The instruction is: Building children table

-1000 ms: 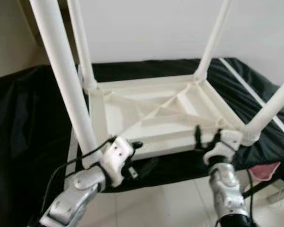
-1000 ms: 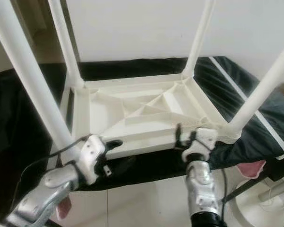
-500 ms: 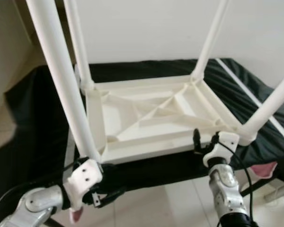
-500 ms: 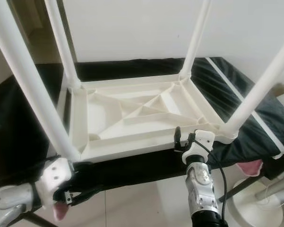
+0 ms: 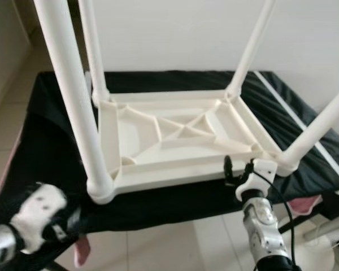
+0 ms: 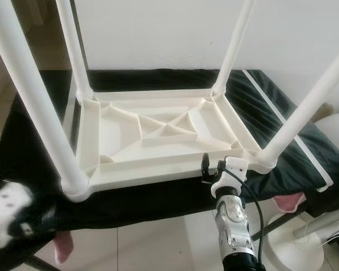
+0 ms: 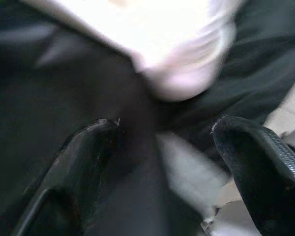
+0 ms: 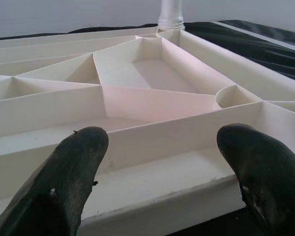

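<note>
The children's table (image 5: pixel 181 141) lies upside down on the black-draped desk (image 5: pixel 51 130), ribbed underside up. I count all four white legs (image 5: pixel 73 107) standing in their corner sockets, so assembly looks essentially done (can't judge how firmly they're seated). What's left, I'd say: flip it upright.

My right gripper (image 5: pixel 238 171) sits at the near edge by the near-right corner, fingers spread wide, holding nothing. Left gripper (image 7: pixel 162 147) is low at the near left, blurred, also wide apart and empty.

Around: white wall behind, tiled floor below, a pink object (image 6: pixel 287 201) under the desk's right side. The legs crowd any reach across.
</note>
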